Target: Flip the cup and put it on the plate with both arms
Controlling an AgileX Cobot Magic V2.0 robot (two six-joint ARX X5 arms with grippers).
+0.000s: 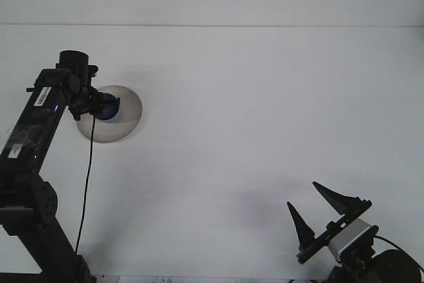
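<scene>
Left arm (40, 137) over plate (126, 120), hiding most of blue cup (108, 110).

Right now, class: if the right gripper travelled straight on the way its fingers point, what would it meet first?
The right gripper, fingers apart, points up and left over bare table. Nothing seems to stand in that line; the plate lies far left, probably off it, though depth is unclear.

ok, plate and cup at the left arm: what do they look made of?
Plate: pale grey-beige, matte, smooth, no glare; probably plastic or glazed ceramic, the look leaves it open. Cup: dark blue and smooth, mostly hidden behind the left gripper, so plastic is only a guess. Table: flat matte white, likely laminate or painted board.
</scene>
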